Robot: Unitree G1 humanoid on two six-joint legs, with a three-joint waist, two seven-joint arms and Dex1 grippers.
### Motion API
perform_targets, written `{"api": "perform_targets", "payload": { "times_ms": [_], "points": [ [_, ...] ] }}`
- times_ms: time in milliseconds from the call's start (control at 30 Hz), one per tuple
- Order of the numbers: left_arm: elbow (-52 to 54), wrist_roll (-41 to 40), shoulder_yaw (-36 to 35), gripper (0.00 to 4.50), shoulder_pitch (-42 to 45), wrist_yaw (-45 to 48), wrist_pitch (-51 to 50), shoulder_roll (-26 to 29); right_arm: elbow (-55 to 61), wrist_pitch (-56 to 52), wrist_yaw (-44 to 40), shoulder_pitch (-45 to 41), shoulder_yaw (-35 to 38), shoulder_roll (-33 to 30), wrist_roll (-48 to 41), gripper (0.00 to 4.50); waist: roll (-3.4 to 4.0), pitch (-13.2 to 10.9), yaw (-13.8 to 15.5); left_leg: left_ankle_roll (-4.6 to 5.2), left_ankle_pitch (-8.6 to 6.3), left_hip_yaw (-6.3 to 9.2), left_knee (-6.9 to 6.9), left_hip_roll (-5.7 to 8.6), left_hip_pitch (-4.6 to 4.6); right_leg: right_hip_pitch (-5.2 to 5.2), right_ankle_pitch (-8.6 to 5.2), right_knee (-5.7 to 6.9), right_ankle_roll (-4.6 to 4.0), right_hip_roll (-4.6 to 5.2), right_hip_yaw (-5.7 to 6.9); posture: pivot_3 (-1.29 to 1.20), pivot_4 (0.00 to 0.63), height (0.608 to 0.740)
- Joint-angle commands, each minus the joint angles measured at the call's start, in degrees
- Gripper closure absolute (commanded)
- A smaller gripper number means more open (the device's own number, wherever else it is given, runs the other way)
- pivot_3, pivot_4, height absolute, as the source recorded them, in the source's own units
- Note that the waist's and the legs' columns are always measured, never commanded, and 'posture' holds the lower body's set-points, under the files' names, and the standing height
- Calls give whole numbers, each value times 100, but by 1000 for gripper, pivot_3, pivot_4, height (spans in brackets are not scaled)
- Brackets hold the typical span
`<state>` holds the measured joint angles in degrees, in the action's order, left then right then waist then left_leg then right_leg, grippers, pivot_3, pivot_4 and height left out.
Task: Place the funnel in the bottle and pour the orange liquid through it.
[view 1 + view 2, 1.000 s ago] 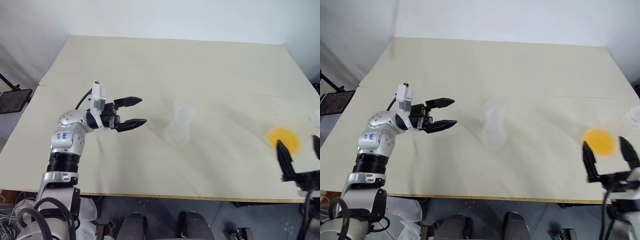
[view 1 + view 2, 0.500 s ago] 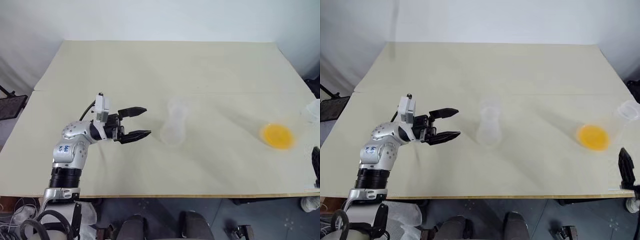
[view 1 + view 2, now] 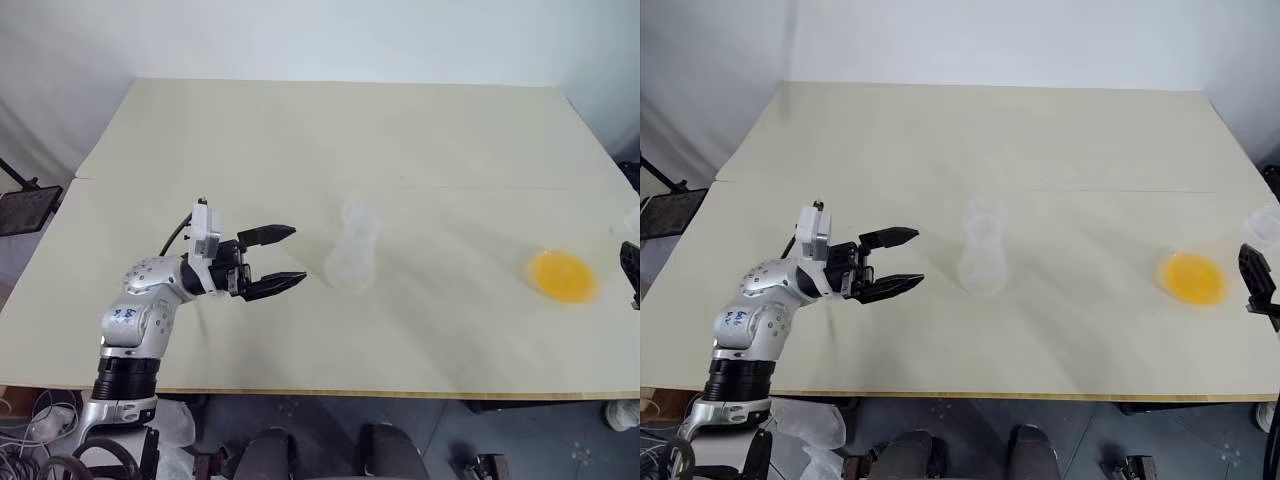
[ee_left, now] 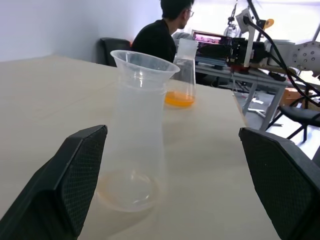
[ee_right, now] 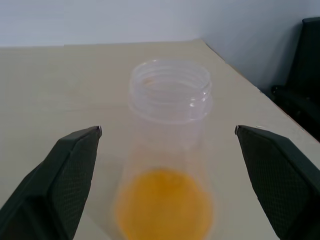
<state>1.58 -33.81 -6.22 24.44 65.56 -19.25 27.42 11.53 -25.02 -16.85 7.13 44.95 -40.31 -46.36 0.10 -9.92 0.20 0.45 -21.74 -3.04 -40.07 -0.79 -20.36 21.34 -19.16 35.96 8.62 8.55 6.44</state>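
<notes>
Although the funnel (image 4: 144, 62) seems seated in the bottle (image 4: 132, 150) mid-table, the orange liquid (image 5: 165, 205) sits unpoured in its clear flask (image 5: 170, 90) near the right edge. Left gripper (image 3: 292, 256) and right gripper (image 5: 168, 131) gape wide, empty. The table (image 3: 300, 130) is pale cream; a person (image 4: 162, 37) sits beyond.

Funnel (image 4: 142, 67) & bottle (image 4: 134, 150): translucent matt plastic; table (image 3: 300, 140): smooth matt.
</notes>
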Motion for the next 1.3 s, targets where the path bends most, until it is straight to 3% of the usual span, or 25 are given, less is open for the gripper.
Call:
{"api": "perform_targets", "payload": {
  "times_ms": [33,700,900,1133,1300],
  "points": [
    [281,-155,-104,14,-8,-90,-3,50,-242,52,-143,-269,-57,-181,229,0,0,0,0,0,0,0,0,0,0,0,0,0,0,0,0,0,150,740],
    [388,-193,-130,14,91,-234,13,90,-1941,660,-725,-1932,-674,-45,1133,0,0,0,-25,0,0,-2,1,-1,-3,2,0,-2,0,0,4,0,150,740],
    [356,-176,-160,0,142,-244,47,108,-2103,700,-866,-2068,-691,-17,1170,1896,0,0,-30,0,0,-2,0,-1,-4,3,0,-3,0,0,4,0,150,740],
    [365,-163,-187,0,119,-278,99,109,-2056,775,-956,-2109,-657,25,1131,1949,0,0,-31,0,0,-2,1,-2,-4,3,0,-3,0,0,4,0,150,740],
    [298,-140,-209,0,127,-314,190,118,-1019,813,-1048,-2193,-822,119,934,1949,4,-2,-35,0,0,-2,1,-2,-4,5,0,-3,0,0,3,0,150,740]
  ]
}}
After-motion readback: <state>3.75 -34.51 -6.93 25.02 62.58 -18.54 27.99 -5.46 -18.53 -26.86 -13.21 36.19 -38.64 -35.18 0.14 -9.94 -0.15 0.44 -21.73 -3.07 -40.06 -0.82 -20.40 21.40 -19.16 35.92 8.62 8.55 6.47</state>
